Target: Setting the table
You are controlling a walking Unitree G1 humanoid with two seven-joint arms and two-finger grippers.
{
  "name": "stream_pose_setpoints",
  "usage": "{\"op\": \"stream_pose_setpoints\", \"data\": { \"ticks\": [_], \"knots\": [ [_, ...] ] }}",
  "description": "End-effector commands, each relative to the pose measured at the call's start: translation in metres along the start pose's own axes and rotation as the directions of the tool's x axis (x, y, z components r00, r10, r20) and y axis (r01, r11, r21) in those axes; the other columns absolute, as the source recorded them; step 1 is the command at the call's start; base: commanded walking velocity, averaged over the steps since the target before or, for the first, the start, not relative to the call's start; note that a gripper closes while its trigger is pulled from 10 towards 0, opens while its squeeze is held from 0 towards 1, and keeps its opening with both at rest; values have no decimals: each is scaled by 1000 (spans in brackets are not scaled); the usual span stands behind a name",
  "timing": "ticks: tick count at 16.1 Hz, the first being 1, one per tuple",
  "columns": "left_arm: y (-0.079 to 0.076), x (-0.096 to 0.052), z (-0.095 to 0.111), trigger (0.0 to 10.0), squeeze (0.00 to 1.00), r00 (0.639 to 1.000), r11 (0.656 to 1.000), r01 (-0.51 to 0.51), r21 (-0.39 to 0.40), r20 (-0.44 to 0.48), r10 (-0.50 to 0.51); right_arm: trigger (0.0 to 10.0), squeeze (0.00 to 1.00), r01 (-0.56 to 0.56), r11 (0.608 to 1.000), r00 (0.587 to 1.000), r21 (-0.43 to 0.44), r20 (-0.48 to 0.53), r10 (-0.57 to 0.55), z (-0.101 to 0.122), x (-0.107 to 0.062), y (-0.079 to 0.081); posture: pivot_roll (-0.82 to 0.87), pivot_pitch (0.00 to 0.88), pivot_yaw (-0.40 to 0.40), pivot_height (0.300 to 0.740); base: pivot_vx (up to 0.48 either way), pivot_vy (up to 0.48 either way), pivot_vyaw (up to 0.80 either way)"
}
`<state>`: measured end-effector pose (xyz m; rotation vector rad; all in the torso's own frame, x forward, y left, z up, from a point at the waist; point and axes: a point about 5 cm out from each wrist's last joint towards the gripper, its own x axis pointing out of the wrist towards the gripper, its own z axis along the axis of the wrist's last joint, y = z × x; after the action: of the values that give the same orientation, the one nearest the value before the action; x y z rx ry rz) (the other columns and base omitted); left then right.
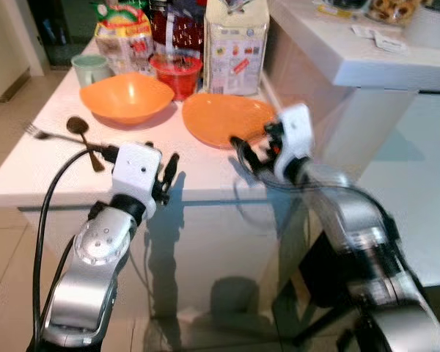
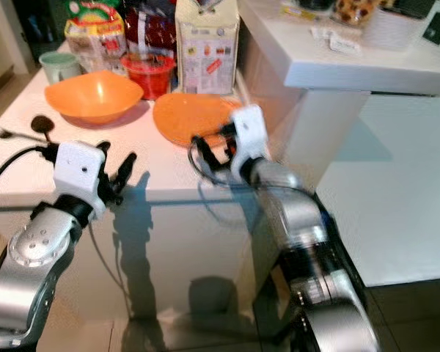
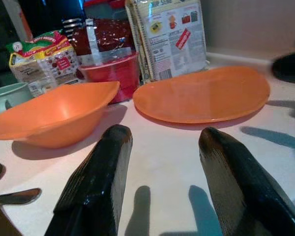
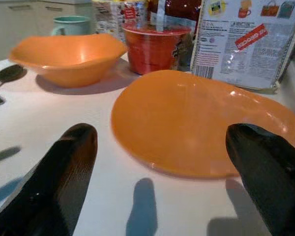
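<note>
Right gripper (image 4: 160, 162): fingers wide apart, at plate (image 4: 201, 120) edge, holding nothing
Left gripper (image 3: 164, 177): fingers apart, empty, above surface (image 1: 37, 165)
Bowl (image 1: 126, 97): beside plate

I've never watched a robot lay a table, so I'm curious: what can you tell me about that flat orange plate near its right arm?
The orange plate is a shallow, glossy, plastic-looking dish with an uneven oval outline. It is empty and lies flat on the white table, in front of a large white printed bag, with an orange bowl and a red tub to its left. The right pincer hovers open at its near edge, apparently not touching it yet.
</note>
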<state>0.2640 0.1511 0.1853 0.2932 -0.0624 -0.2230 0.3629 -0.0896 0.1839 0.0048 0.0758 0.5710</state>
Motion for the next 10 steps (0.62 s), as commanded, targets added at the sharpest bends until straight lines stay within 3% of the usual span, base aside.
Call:
{"op": "stream_pose_setpoints", "data": {
  "ticks": [1,3,4,6,10],
  "knots": [
    [2,-1,3,10000,0,1000,1000,-2,9,2,2,10000,0,10,1000,1000,12,-22,-10,-2,7,-8,83,0,-88,740,0,0,0],
    [6,-4,2,10000,0,1000,1000,-9,17,-3,9,10000,0,-13,1000,998,-17,-65,12,1,21,-11,89,0,-92,740,0,0,0],
    [7,-8,2,10000,0,1000,1000,-1,23,-9,1,10000,0,-29,996,995,-84,-97,20,7,30,-14,106,0,-101,740,0,0,0],
    [7,-12,3,10000,0,999,999,28,26,-19,-27,10000,0,1,995,995,-101,-100,-11,19,38,-19,111,0,-100,740,0,0,0],
    [1,-23,6,10000,0,989,989,145,29,-35,-144,10000,0,65,991,984,-119,-155,-84,18,38,-30,148,0,-99,740,0,0,0]
  ]
}}
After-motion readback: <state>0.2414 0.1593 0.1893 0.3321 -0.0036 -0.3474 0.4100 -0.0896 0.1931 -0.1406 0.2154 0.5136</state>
